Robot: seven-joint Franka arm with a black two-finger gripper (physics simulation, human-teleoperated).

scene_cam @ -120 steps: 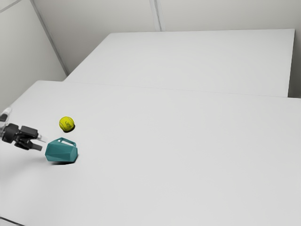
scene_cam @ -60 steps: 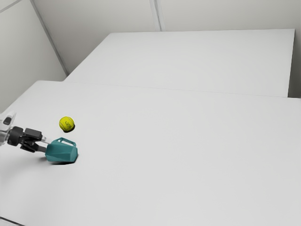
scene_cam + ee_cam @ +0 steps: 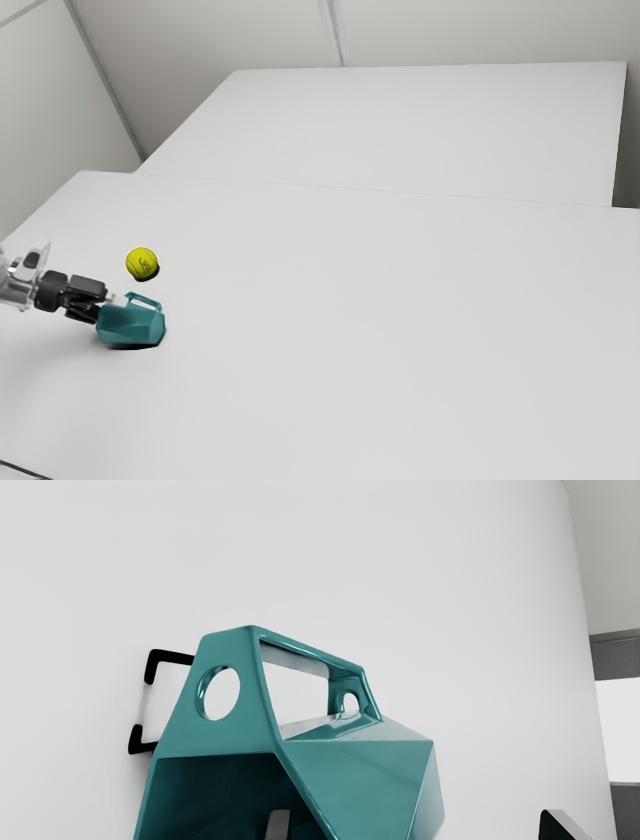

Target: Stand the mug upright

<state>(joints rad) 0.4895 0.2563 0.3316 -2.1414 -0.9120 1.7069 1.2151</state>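
One mug (image 3: 131, 326) lies on its side on your surface (image 3: 350, 300), near a ball (image 3: 142, 262); your tool (image 3: 109, 308) stands wide, one finger (image 3: 278, 825) inside the mug's mouth, the other outside.

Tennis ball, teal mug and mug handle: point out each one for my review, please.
Tennis ball (image 3: 142, 262): exterior view, middle of its yellow surface.
Teal mug (image 3: 362, 775): wrist view, flat outer side wall below the handle.
Mug handle (image 3: 231, 649): wrist view, flat end beside the round hole.
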